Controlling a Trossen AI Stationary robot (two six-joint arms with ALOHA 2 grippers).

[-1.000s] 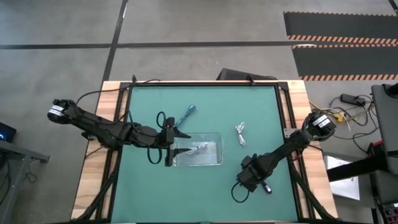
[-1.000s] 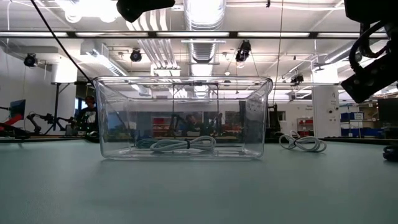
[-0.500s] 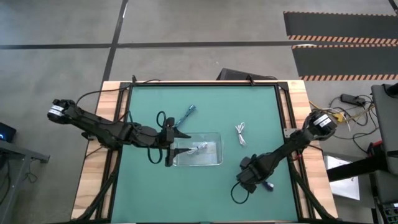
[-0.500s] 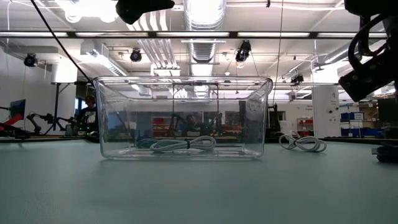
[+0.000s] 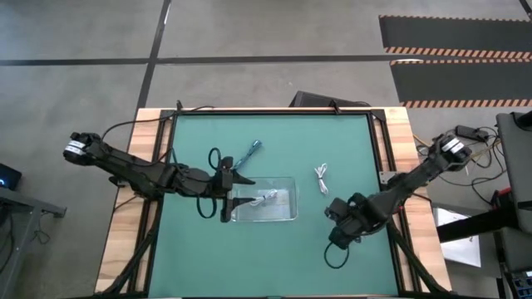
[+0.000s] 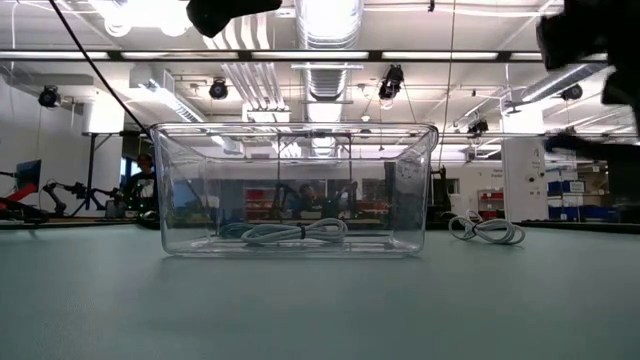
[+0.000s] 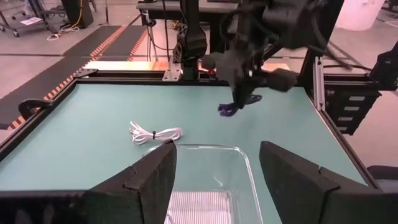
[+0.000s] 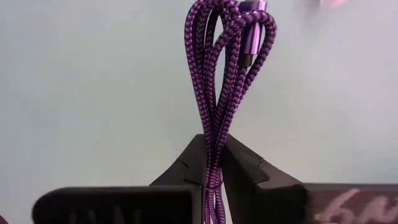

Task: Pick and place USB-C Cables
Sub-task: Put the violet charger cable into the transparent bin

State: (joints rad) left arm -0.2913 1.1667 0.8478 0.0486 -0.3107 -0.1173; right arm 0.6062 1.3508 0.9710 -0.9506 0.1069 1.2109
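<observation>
Since a moment ago my right arm has swung up and back off the mat, lifting its gripper (image 5: 347, 226) away from the near right corner, and the cable that lay there has gone up with it. Biggest first: the green table mat (image 5: 199, 257), then the clear tray (image 5: 287, 184) at its middle, with my left gripper (image 5: 226, 193) waiting over the tray's left edge, fingers spread wide and empty. My right fingers are pinched tight on a braided purple USB-C cable (image 8: 224, 81), which hangs from them in a folded bundle. By my reckoning one cable is done: a white cable (image 5: 268, 198) lies in the tray. Left on the mat are a second white cable (image 5: 322, 179) right of the tray and a teal cable (image 5: 252, 152) behind it
</observation>
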